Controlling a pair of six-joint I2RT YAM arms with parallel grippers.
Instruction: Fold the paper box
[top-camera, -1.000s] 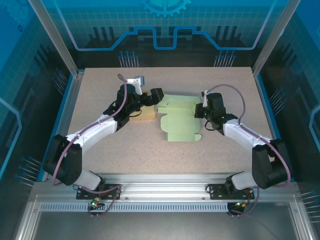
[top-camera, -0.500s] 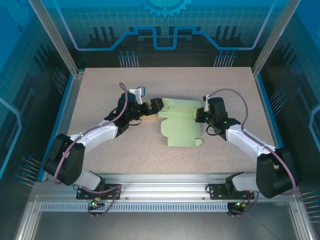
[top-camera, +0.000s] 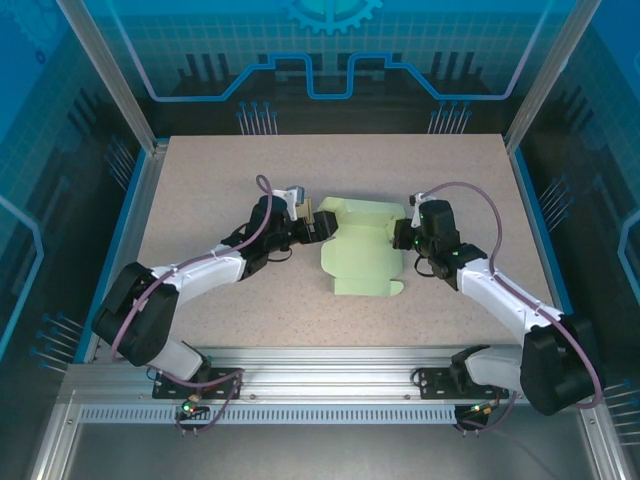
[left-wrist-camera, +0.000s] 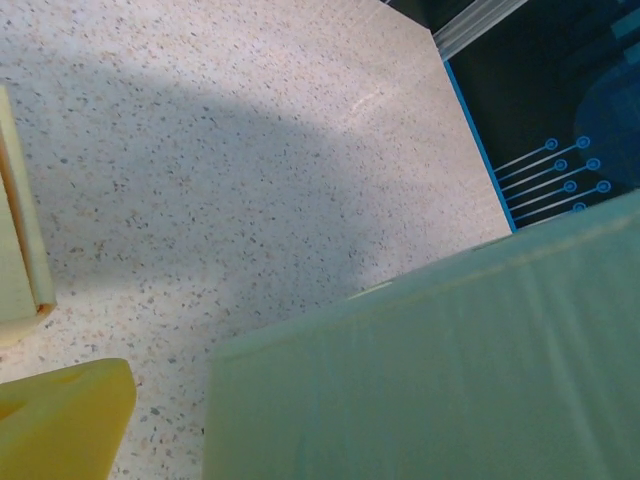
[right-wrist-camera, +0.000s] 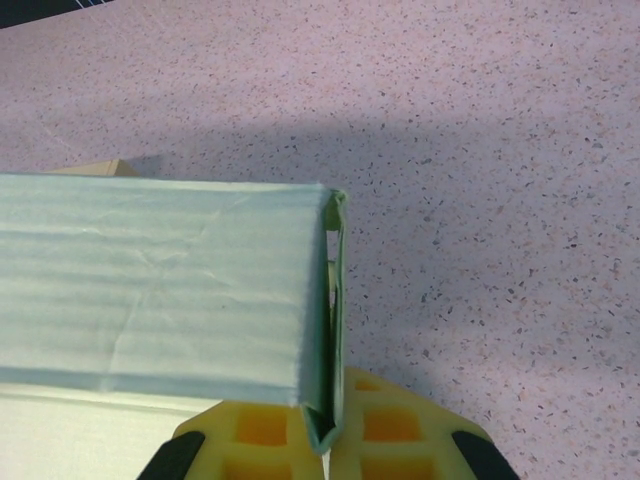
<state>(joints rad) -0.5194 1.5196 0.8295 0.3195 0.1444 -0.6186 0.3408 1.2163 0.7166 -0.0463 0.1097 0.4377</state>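
Observation:
The pale green paper box (top-camera: 362, 248) is held up above the middle of the table, between the two arms. My right gripper (top-camera: 404, 238) is at its right edge. In the right wrist view its yellow fingers (right-wrist-camera: 400, 435) are shut on a doubled-over edge of the box (right-wrist-camera: 160, 290). My left gripper (top-camera: 318, 224) is at the box's upper left corner with its jaws wide open. In the left wrist view a raised green panel of the box (left-wrist-camera: 430, 370) stands close in front of the camera. One yellow finger (left-wrist-camera: 60, 415) shows beside it, and the other finger is hidden.
The speckled tabletop (top-camera: 250, 300) has blue raised borders on the left (top-camera: 128, 215) and right (top-camera: 530, 200). Metal frame posts (top-camera: 110, 75) rise at the back corners. The aluminium rail (top-camera: 330, 365) with the arm bases runs along the near edge.
My left gripper has moved lower and toward the near edge, still at the box's upper left corner. The right gripper and the box have shifted slightly toward the near edge. The right grip has stayed shut.

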